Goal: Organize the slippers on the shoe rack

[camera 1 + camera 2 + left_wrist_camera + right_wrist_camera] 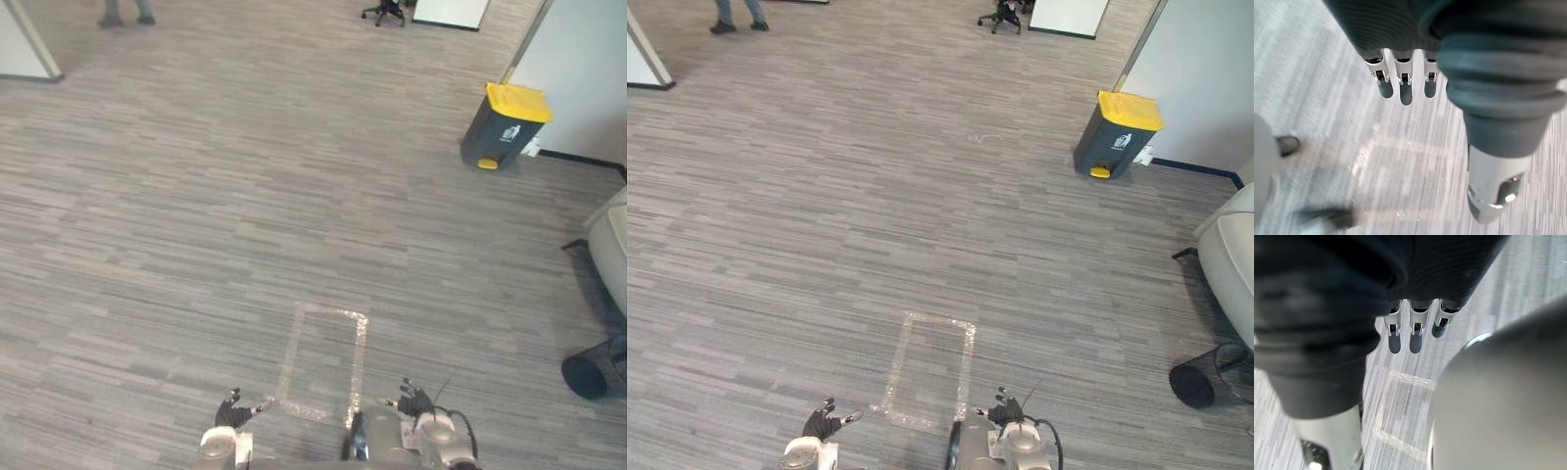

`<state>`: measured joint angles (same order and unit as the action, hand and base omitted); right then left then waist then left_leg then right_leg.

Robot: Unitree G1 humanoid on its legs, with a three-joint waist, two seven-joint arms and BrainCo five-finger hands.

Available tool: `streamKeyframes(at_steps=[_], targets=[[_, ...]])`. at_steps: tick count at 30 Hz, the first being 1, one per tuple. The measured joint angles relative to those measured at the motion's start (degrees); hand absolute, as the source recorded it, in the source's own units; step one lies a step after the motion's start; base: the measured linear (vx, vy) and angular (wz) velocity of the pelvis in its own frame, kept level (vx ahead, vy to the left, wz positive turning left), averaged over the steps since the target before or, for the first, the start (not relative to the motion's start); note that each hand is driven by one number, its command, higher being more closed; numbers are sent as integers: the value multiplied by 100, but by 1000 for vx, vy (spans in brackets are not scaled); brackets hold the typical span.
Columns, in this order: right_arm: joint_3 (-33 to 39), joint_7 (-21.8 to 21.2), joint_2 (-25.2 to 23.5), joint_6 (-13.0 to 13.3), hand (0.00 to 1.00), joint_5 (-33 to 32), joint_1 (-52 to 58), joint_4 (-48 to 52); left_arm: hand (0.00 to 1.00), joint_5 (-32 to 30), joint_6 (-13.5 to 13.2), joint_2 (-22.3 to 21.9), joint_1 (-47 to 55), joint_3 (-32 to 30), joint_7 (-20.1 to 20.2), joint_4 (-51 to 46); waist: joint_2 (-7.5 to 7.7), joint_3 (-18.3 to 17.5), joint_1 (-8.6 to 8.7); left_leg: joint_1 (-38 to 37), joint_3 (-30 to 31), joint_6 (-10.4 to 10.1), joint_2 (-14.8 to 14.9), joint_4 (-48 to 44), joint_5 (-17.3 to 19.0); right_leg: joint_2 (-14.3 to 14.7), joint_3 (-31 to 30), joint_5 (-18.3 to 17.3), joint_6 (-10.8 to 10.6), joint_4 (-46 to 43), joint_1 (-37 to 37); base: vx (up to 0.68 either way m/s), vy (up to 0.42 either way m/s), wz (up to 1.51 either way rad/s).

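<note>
Grey striped floor (pixel 245 196) runs across the whole head view.

Left hand (pixel 233 411): bottom edge of the frame, left of centre. Held low over the floor, fingers pointing up-frame. In its wrist view the fingers (pixel 1405 83) hang straight and relaxed in a row, slightly apart, and the thumb (pixel 1493 191) stands well off to one side. Nothing is in its grasp; striped floor lies past the fingertips.

Right hand (pixel 415 399): bottom edge, right of centre, level with the left. In its wrist view the fingers (pixel 1413 330) are straight and loose and the thumb (pixel 1327 440) is apart from them. It holds nothing either.

Taped rectangle (pixel 359 364): pale outline stuck on the floor, lower centre of the frame, between the two hands and just up-frame of them. Bare floor inside the outline. Both wrist views catch it past the fingers.

Bin (pixel 505 127): dark grey with a yellow lid, upper right of the frame, standing beside a pale wall (pixel 588 69).

Person (pixel 125 12): legs and shoes at the upper left edge, well apart from the robot.

Office chair (pixel 384 12): black wheeled base at the top edge, right of centre, next to a white panel (pixel 451 12).

White padded seat (pixel 612 250): right edge, mid-frame, cut off by the border.

Dark round thing (pixel 585 376): on the floor at lower right, below the seat; cannot tell what it is.
</note>
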<state>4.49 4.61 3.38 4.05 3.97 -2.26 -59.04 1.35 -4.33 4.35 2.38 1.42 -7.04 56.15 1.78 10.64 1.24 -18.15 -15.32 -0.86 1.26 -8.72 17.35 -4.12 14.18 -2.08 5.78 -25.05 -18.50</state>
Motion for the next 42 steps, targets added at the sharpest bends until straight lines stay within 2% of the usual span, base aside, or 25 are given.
streamKeyframes(at_steps=[1,3,4,5,6,7,9,12,15,16,17,18,20,23,25,27,28,31,32,33,37,39,40,41,42], targets=[[1,13,40,-3,0,8,-22,4,0,-16,0,-29,-12,-12,-1,4,-104,-9,-8,-11,24,-2,71,-36,-1,41,-14,-22,7,-32,4,519,-140,-20],[154,5,135,-13,0,8,7,35,0,-133,-14,-209,-121,-31,35,16,-478,-70,38,323,193,-302,389,-866,-179,344,12,-349,-13,278,252,573,-154,-17],[204,4,129,-13,0,6,6,39,0,-135,-15,-240,-138,-33,43,16,-500,-60,48,380,193,-384,422,-1050,-231,375,9,-363,-5,331,302,520,-143,-23],[204,4,138,-61,0,-9,30,106,0,-173,-8,-288,-177,-117,101,7,-548,-25,101,733,210,-736,616,-2127,-603,515,-93,-429,3,590,650,499,-51,-44],[157,10,75,-87,0,-20,138,198,0,-221,-9,-360,-102,-230,136,-8,-512,5,100,1214,285,-829,836,-3428,-1072,593,-267,-484,40,868,1064,589,-50,-54],[149,13,63,-85,0,-21,160,210,0,-233,-9,-377,-88,-230,151,-24,-510,7,99,1354,263,-795,903,-3829,-1020,620,-340,-512,53,950,1187,562,10,-82],[164,28,-7,-124,0,-77,214,201,0,-236,-8,-421,-42,-255,197,-209,-370,69,54,1961,-25,-528,1129,-4697,-406,687,-871,-645,60,1213,1810,424,42,-101],[201,32,-28,-135,0,-172,212,181,0,-236,-41,-419,-55,-253,203,-278,-321,95,-107,2458,69,-426,1004,-3760,-32,650,-1585,-637,39,1337,2090,379,157,-143],[232,59,-69,-130,0,-170,211,179,0,-244,-40,-405,-135,-198,202,-257,-288,135,-123,2647,1085,-437,417,-1866,-91,433,-2181,-743,-197,1324,2213,226,216,-113],[228,73,-39,-122,0,-168,226,180,0,-243,-42,-430,-131,-164,200,-228,-368,98,-131,2656,1866,-517,258,-963,-487,421,-2487,-844,-419,1319,2243,381,471,-155],[232,105,45,-123,0,-166,215,150,0,-243,-46,-476,-169,-143,206,-122,-485,76,-128,2621,2061,-533,250,-855,-1087,469,-2832,-975,-636,1298,2284,276,353,-123],[224,115,28,-127,0,-166,215,150,0,-242,-42,-456,-197,-143,202,-91,-443,65,-125,2589,2027,-537,205,-870,-1082,411,-2867,-980,-671,1298,2307,243,334,-83],[225,109,-66,-121,0,-159,269,126,0,-243,-45,-293,-241,-14,190,-26,-188,61,-88,2424,1642,-345,99,-836,-878,203,-3009,-949,-751,1293,2310,169,279,-68],[205,104,-157,-122,0,-159,335,165,0,-244,-35,-181,-216,-25,190,14,-31,-32,-144,2168,1067,-153,45,-735,-704,81,-3329,-888,-890,1077,2134,140,234,-95],[196,101,-171,-120,0,-157,319,173,0,-245,-27,-165,-203,-25,188,85,-47,-39,-154,1769,402,-62,60,-416,-697,-61,-2741,-839,-1118,624,1816,132,187,-128],[194,101,-166,-120,0,-154,286,158,0,-242,-25,-159,-185,-9,188,89,-51,-42,-135,1643,139,-41,86,-323,-710,-208,-1970,-830,-1134,463,1643,70,83,-91],[188,101,-162,-119,0,-143,266,148,0,-241,-24,-121,-190,60,189,137,-56,-39,-108,1555,-40,-38,98,-293,-711,-408,-863,-821,-1104,439,1573,65,53,-87],[131,102,-105,-119,0,-38,179,48,0,-238,-18,-89,-218,84,189,226,-101,-35,-119,1358,-311,-39,120,-146,-711,-582,654,-781,-884,529,1543,70,-40,-95],[123,105,-35,-110,0,12,170,2,0,-239,-15,-102,-231,94,194,310,-200,-48,-113,1301,-309,-39,133,-84,-711,-569,880,-759,-747,580,1538,83,-77,-97],[156,103,53,-105,0,-11,168,-49,0,-239,1,-154,-221,181,199,322,-338,-77,-53,1278,-318,-42,131,-15,-713,-515,869,-728,-696,711,1543,60,-49,-69],[172,114,173,-108,0,-4,162,-110,0,-262,3,-290,-221,240,226,409,-561,-136,-48,1189,-540,-87,251,40,-733,-169,538,-395,-631,1476,1739,22,-25,-61],[141,105,182,-104,0,-9,170,-138,0,-293,2,-281,-263,227,229,385,-496,-86,-42,1401,-619,-311,443,-673,-585,-21,302,-225,-625,1915,1889,-58,-76,-67],[95,107,178,-109,0,-8,174,-180,0,-302,0,-268,-286,213,237,248,-451,-43,-129,1810,-627,-427,790,-1955,-467,157,-39,-201,-608,2240,2057,-80,-68,-85],[78,105,187,-109,0,-8,184,-187,0,-302,0,-269,-287,187,239,206,-466,-46,-154,1919,-628,-427,914,-2308,-467,221,-146,-189,-591,2276,2086,-69,-75,-134],[-19,107,255,-108,0,-24,190,-171,0,-299,-9,-283,-215,169,236,119,-587,-11,-199,2125,-593,-399,1225,-3151,-493,424,-500,-166,-526,2301,2172,17,-10,-94]])
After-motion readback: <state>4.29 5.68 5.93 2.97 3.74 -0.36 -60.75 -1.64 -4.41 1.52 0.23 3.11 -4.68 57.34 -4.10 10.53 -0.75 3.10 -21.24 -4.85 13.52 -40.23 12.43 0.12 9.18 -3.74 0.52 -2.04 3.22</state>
